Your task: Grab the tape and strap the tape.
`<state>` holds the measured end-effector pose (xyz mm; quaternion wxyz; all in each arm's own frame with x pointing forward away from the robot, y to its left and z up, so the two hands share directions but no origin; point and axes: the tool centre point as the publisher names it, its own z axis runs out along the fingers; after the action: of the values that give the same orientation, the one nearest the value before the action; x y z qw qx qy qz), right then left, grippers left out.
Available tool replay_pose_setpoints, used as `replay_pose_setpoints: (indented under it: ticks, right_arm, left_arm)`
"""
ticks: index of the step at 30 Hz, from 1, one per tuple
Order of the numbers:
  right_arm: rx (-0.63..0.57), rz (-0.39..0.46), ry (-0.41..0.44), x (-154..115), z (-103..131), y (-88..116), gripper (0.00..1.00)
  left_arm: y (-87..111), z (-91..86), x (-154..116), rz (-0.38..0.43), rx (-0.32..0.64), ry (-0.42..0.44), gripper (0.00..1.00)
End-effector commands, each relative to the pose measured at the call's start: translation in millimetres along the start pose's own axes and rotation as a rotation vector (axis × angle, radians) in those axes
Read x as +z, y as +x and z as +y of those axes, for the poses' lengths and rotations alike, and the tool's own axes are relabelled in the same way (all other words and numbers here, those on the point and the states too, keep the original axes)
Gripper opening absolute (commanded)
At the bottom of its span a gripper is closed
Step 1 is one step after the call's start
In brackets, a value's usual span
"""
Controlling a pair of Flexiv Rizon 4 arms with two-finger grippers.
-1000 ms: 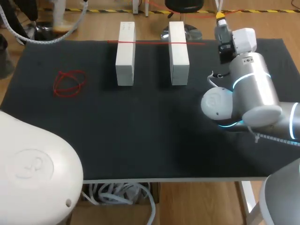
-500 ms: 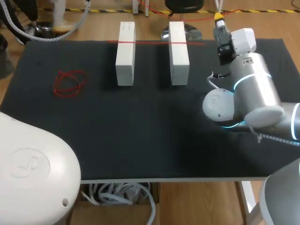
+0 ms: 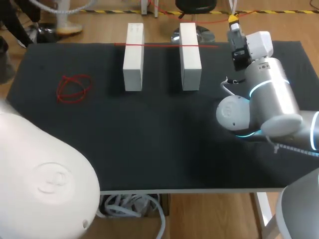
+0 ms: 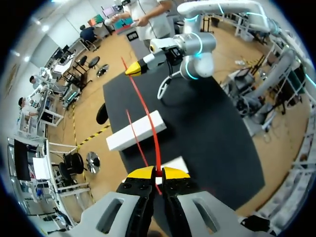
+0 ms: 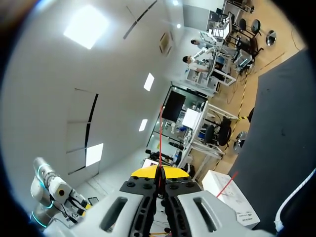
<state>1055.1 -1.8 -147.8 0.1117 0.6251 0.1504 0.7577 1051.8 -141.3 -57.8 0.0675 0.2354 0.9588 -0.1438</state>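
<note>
Two white blocks stand side by side at the table's far edge, with a red tape stretched across both. My right gripper is to their right beyond the far edge. It is shut on a thin red tape strand. That strand runs taut over the blocks to my left gripper, which is shut on its other end. My right gripper shows ahead in the left wrist view. The left gripper is out of the head view.
A loose bundle of red tape lies on the black mat at the left. My left arm's white body fills the near left corner. The right arm's elbow hangs over the mat's right side.
My left arm's body has shifted a little right and nearer in the head view. The right gripper has barely moved. Both grips are unchanged.
</note>
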Motion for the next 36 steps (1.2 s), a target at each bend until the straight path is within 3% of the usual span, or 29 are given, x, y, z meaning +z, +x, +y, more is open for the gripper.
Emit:
replay_pose_setpoints:
  ticks: [1, 8, 14, 28, 36]
  right_arm:
    - [-0.009, -0.001, 0.006, -1, 0, 2, 0.00]
    - [-0.037, 0.006, 0.025, -2, -1, 3, 0.00]
    - [-0.062, 0.014, 0.043, -3, -3, 5, 0.00]
    - [-0.141, 0.022, 0.063, -7, 0, 4, 0.00]
    - [-0.192, 0.026, 0.074, -9, 0, 1, 0.00]
  left_arm:
    - [-8.5, -5.1, 2, 0.296, 0.017, -0.355, 0.00]
    - [3.3, 8.6, 20, 0.340, -0.056, -0.391, 0.00]
    - [9.3, 13.9, 22, 0.335, -0.128, -0.365, 0.00]
    - [-0.8, -10.6, 12, 0.303, -0.079, -0.368, 0.00]
    - [-5.2, -12.5, 2, 0.289, -0.092, -0.403, 0.00]
